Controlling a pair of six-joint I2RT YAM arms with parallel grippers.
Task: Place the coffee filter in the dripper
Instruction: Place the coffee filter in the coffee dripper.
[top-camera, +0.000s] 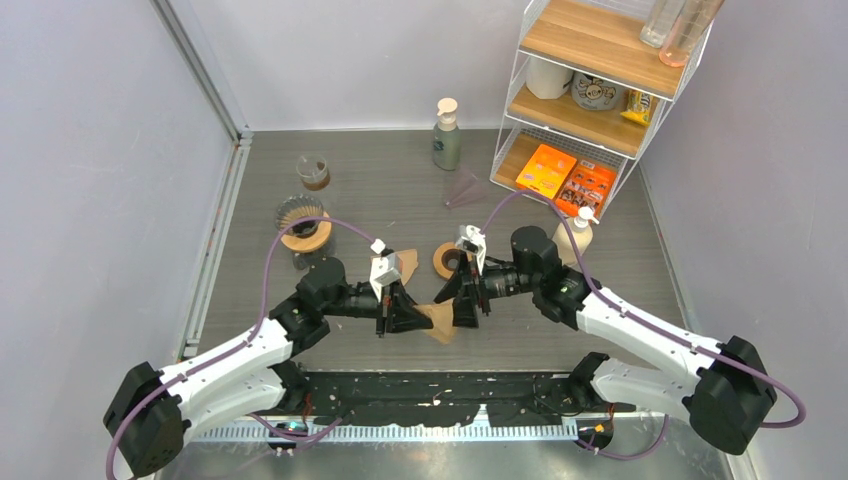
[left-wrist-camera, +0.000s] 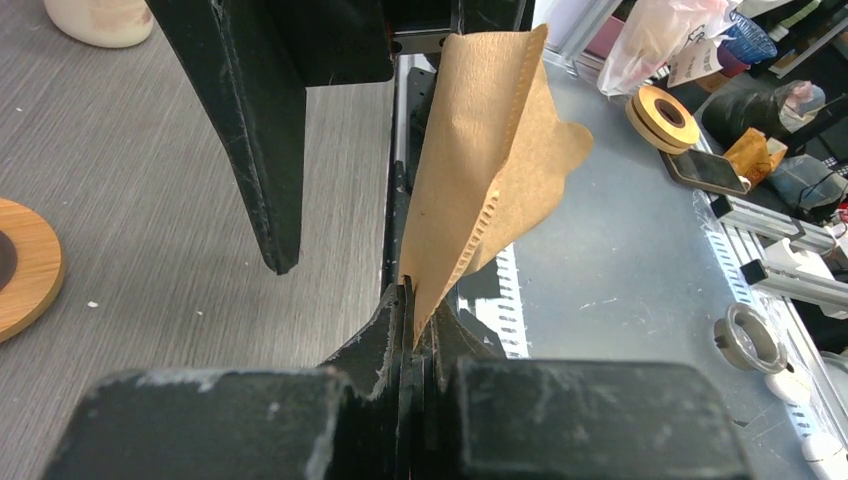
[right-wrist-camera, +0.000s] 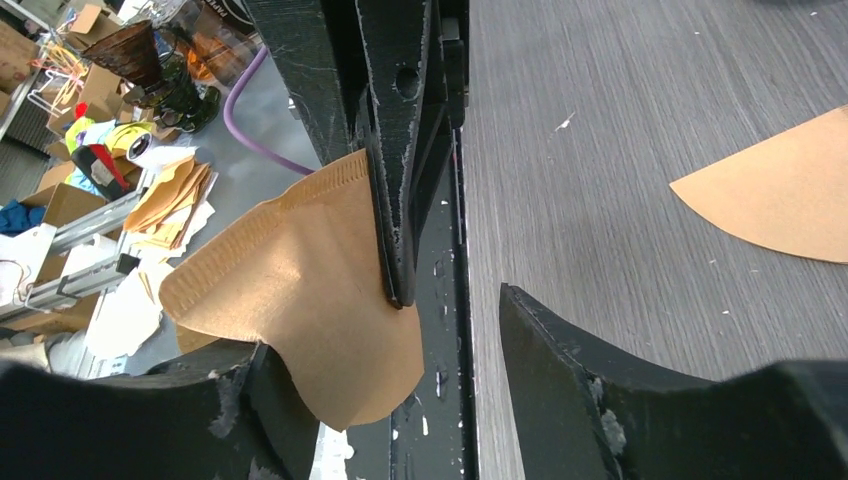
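A brown paper coffee filter (left-wrist-camera: 480, 170) is pinched at one corner by my left gripper (left-wrist-camera: 412, 300), which is shut on it well above the table. My right gripper (right-wrist-camera: 400, 390) faces it with its jaws apart. The filter's loose edge (right-wrist-camera: 300, 290) hangs between them, against the left finger (right-wrist-camera: 230, 400) and away from the right one. The dripper (top-camera: 300, 213), a dark ribbed cone with a wooden collar on a glass carafe, stands at the back left, far from both grippers.
A second filter (top-camera: 407, 262) lies flat on the table, with a wooden ring (top-camera: 447, 260) beside it. A small glass (top-camera: 314, 172), a pump bottle (top-camera: 447, 135), a white wire shelf (top-camera: 585, 100) and a cream bottle (top-camera: 573, 232) stand farther back.
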